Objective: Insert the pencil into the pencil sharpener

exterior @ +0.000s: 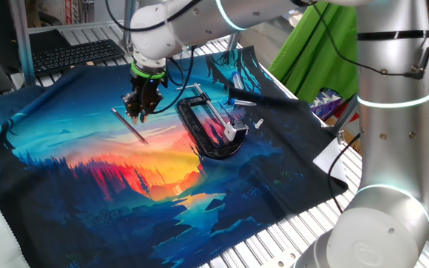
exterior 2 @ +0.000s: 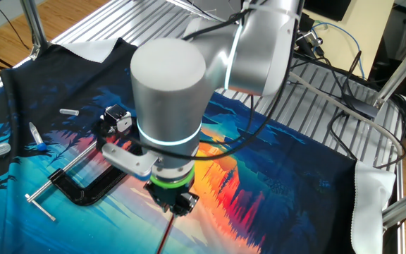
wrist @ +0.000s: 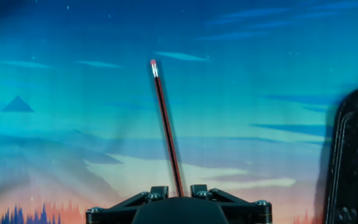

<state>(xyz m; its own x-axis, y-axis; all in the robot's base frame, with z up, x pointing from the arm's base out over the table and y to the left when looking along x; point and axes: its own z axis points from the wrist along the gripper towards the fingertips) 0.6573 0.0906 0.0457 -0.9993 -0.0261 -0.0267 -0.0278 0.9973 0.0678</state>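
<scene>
While the gripper [exterior: 141, 109] pointed straight down above the printed cloth [exterior: 88, 193], its two fingers were slightly open above the pencil [exterior: 130, 124], which lay flat on the sunset-coloured part of the cloth and ran out slantwise to either side of them. Seen from the hand view, the pencil [wrist: 166, 127] was a thin dark reddish stick passing up between the finger bases, its far end showing a small red tip and a silvery band. To the right of the gripper in one fixed view lay the big black clamp [exterior: 208, 126], well apart from the pencil, with its silver threaded rod [exterior: 216, 116] crossing its opening. The pencil sharpener [exterior: 231, 132], a small silvery-white block, sat at the clamp's far side, beside the rod's end. From the other fixed view the arm's wide body hid most of the hand; only the green ring and dark fingers showed, with a thin reddish line of pencil [exterior 2: 168, 234] running down beneath them, and the pencil sharpener [exterior 2: 117, 117] stood beyond the clamp [exterior 2: 90, 185].
</scene>
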